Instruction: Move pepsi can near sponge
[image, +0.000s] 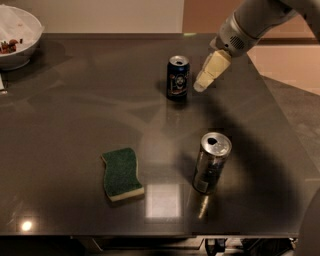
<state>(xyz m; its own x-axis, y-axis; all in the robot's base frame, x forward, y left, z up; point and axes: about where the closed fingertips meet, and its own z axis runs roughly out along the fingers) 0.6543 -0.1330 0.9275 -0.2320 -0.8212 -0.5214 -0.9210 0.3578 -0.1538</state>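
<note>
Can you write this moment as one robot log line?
gripper: beside pepsi can, not holding it | pepsi can: upright, apart from sponge | sponge: flat on table

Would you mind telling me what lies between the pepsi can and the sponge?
In the camera view, only bare tabletop lies between the pepsi can and the sponge. The gripper hovers close to the can's right side.

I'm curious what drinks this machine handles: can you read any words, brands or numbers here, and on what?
Nothing here can be read.
pepsi can: pale logo on its side, too blurred to read.
silver can: dark patch on its side, too blurred to read.
sponge: no writing visible.
pincer, just right of the pepsi can: no marking visible.
</note>
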